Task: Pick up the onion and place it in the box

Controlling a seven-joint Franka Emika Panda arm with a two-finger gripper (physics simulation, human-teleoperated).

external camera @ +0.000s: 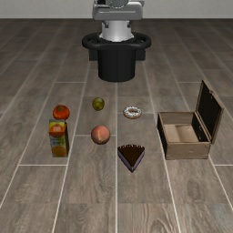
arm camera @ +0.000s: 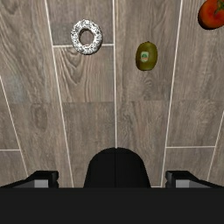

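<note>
The onion (external camera: 100,135), a round pinkish-orange ball, lies on the wooden floor left of the middle in the exterior view. The open wooden box (external camera: 187,135) stands at that view's right with its lid tilted up and its inside bare. My arm (external camera: 118,13) is raised over its black pedestal (external camera: 116,56), well behind the onion. In the wrist view my gripper (arm camera: 112,180) is open with nothing between its fingers, hanging high above the floor.
A green-yellow fruit (external camera: 97,104) (arm camera: 147,56) and a frosted donut (external camera: 133,112) (arm camera: 87,34) lie closest to the pedestal. A tomato (external camera: 61,112) (arm camera: 213,12) and a juice carton (external camera: 59,138) stand left of the onion. A chocolate cake slice (external camera: 132,157) lies before it.
</note>
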